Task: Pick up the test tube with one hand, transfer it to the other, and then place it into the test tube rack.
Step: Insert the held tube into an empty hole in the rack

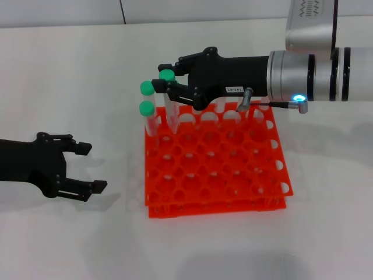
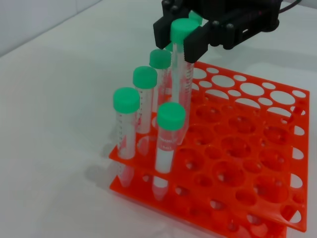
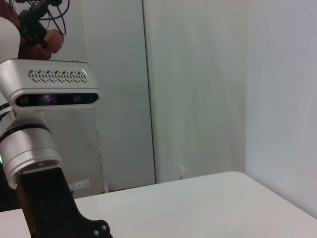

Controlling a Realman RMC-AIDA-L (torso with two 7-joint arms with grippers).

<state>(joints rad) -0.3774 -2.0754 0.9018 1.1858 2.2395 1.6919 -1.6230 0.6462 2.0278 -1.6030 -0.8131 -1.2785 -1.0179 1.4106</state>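
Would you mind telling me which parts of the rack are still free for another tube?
The test tube rack is bare across its middle and near rows. Only its far side is crowded: standing tubes cluster there, and the right gripper holds the test tube above them.

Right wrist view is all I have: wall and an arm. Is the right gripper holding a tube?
Observer: Yes. The right gripper has its jaws shut just under the cap of a tube, upright over the far left corner of the rack.
Operator: Is it seated in a hole?
Observer: Cannot tell. Its lower end is hidden behind the other tubes; at least four stand along the far side.
Operator: Left arm?
Observer: The left gripper is to the left of the rack, low over the table, with jaws open and empty.
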